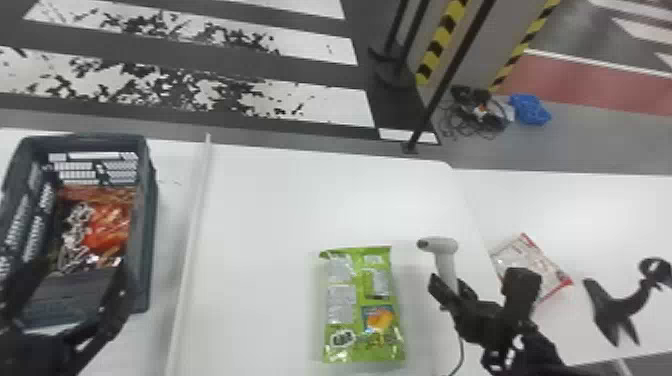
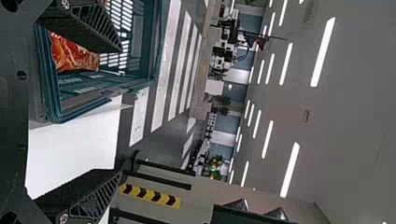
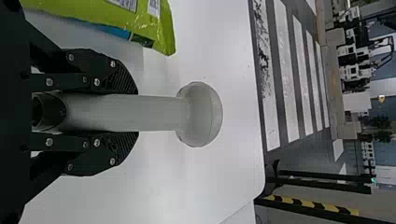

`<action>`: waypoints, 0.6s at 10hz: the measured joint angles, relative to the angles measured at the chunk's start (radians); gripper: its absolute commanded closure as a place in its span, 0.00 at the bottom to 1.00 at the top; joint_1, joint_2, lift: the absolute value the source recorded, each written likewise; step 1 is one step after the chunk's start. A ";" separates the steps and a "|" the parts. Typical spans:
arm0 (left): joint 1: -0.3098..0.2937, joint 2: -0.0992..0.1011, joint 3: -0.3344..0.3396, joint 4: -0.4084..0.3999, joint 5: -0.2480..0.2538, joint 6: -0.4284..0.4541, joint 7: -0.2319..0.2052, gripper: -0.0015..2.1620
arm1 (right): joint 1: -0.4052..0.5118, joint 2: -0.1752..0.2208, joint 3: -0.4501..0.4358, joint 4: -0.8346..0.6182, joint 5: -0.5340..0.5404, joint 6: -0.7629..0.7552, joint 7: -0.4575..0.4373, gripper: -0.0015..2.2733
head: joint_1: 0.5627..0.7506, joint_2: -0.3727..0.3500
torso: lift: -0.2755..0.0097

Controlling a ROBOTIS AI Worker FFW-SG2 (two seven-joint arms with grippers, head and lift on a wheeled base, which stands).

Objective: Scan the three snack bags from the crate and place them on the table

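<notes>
- Nearest the camera at the left, the left gripper (image 1: 77,282) is over the near end of the crate (image 1: 151,225), its jaws spread wide with nothing between them; that suits a reach down for a bag.
- Orange-red snack packaging (image 1: 107,227) lies inside the crate, walled in on all sides; how many bags it makes up, I cannot tell.
- At the near right, the right gripper (image 1: 450,287) has its jaws narrowed on the handle of the scanner (image 1: 442,245), one finger on each side, which leaves the head free above the grip.
- That head points left, towards the green snack bag's side of the table (image 1: 260,210), so a reading probably needs little more than a tilt or a bag brought before it.
- Between crate and scanner, the green snack bag (image 1: 362,305) lies flat and near, pale printed panels facing up, likely so that its code can be read.
- Farther right, the white and red snack bag (image 1: 530,265) rests on the adjoining white surface, beyond the scanner; it looks set aside as done.
- At the far right of that surface is a black stand (image 1: 620,305), probably the scanner's rest, within easy return.
</notes>
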 measured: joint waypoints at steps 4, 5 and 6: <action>0.003 0.000 -0.002 -0.011 -0.010 0.008 0.000 0.04 | -0.106 -0.074 0.004 0.225 0.047 -0.023 0.011 0.81 | 0.70 0.03 | 0.84; 0.003 0.000 -0.003 -0.011 -0.011 0.009 0.000 0.04 | -0.117 -0.079 0.008 0.254 0.054 -0.046 0.013 0.48 | 0.70 0.03 | 0.84; 0.003 0.000 -0.003 -0.012 -0.011 0.009 0.000 0.04 | -0.119 -0.080 0.015 0.264 0.056 -0.064 0.013 0.00 | 0.70 0.03 | 0.84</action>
